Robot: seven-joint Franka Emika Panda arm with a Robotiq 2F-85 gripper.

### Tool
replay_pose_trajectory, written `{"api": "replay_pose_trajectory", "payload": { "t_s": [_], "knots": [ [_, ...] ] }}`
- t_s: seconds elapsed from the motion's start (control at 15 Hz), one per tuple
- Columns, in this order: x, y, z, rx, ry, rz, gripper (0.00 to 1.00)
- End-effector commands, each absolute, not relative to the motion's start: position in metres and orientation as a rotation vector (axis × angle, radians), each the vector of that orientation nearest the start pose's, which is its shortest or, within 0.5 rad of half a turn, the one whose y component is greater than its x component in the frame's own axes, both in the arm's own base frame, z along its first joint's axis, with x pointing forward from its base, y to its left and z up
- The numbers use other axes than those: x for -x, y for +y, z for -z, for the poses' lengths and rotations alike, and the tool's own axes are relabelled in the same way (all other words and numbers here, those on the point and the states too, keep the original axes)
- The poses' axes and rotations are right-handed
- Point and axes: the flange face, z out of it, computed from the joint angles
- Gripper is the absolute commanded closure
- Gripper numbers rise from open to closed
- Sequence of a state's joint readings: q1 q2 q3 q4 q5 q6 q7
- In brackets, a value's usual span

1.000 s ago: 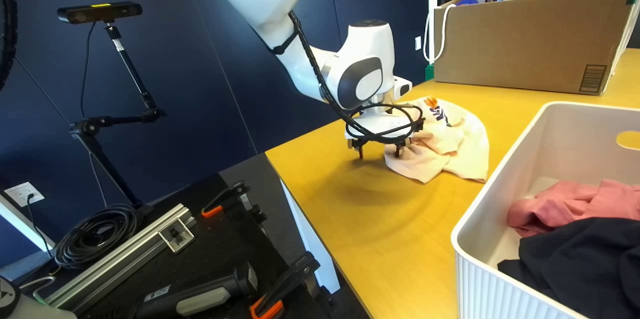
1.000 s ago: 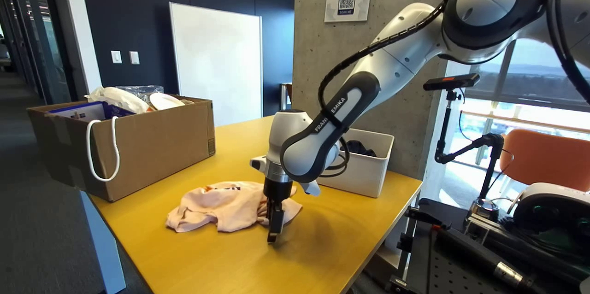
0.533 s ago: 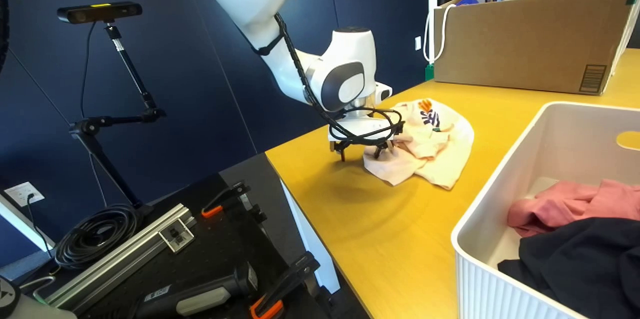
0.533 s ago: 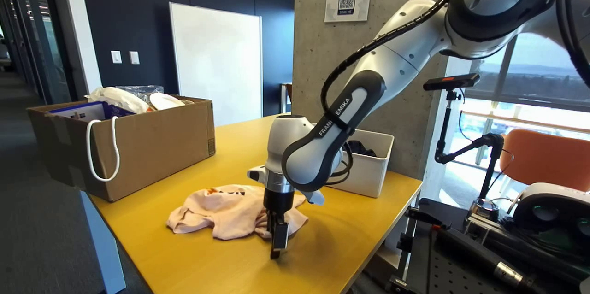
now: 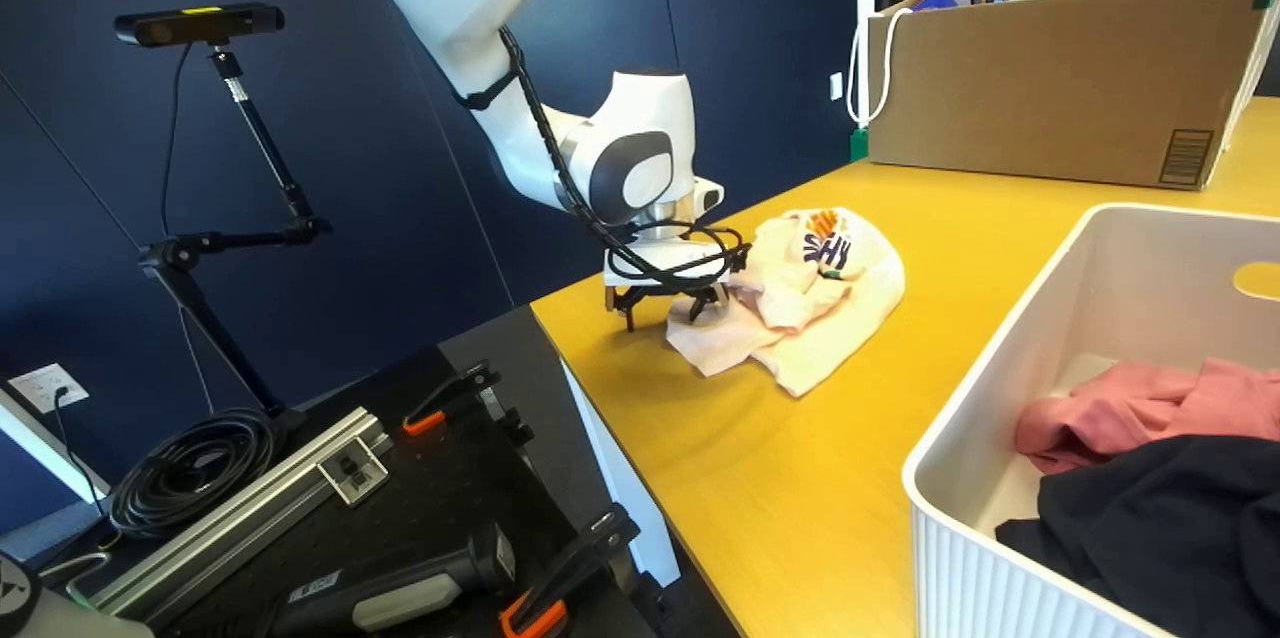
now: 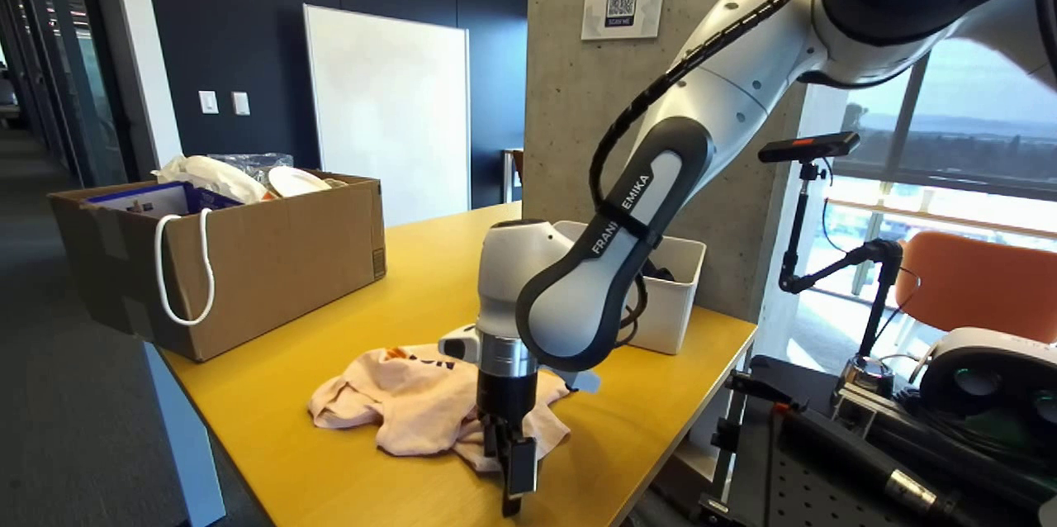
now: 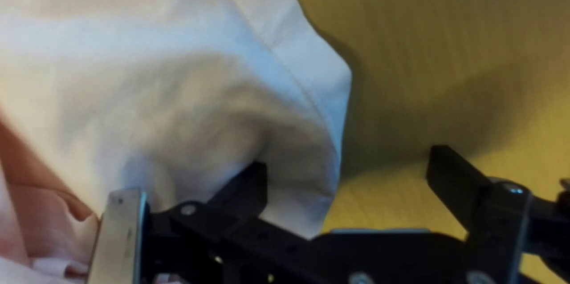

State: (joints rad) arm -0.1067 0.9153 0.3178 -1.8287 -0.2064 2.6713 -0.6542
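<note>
Both the black two-finger gripper (image 7: 348, 159) and the crumpled pale-peach cloth with printed letters (image 5: 790, 306) are now farther from the brown rectangular cardboard box (image 5: 1050, 98) than one second ago. The gripper is spread wide, and I see nothing pinched in it. One finger (image 7: 247, 188), the nearer to the box, rests on the cloth and seems to press it; the other finger (image 7: 452, 175) is outside the cloth's edge, over the yellow smooth table (image 5: 800, 478). From the gripper, the cloth spreads toward the box; because it is folded, its long axis is difficult to tell. Well apart from the box, on the same table, stands the white ribbed plastic bin (image 5: 955, 588), with coral-pink cloth (image 5: 1160, 408) and black cloth (image 5: 1170, 518) inside. Farthest, past the box in an exterior view, stands a tall white board (image 6: 388, 118).
</note>
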Motion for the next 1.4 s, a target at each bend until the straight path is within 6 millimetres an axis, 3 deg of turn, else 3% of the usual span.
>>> {"api": "replay_pose_trajectory", "payload": {
  "t_s": [0.0,0.33,0.6,0.93,1.33],
  "knots": [
    [-0.568,0.154,-0.058,2.594,-1.428,-0.013,0.0],
    [-0.548,0.166,-0.065,2.594,-1.465,-0.029,0.0],
    [-0.542,0.146,-0.102,2.678,-1.428,0.017,0.0],
    [-0.56,0.113,-0.128,2.789,-1.349,0.092,0.0],
    [-0.584,0.089,-0.12,2.883,-1.311,0.205,0.0]
  ]
}}
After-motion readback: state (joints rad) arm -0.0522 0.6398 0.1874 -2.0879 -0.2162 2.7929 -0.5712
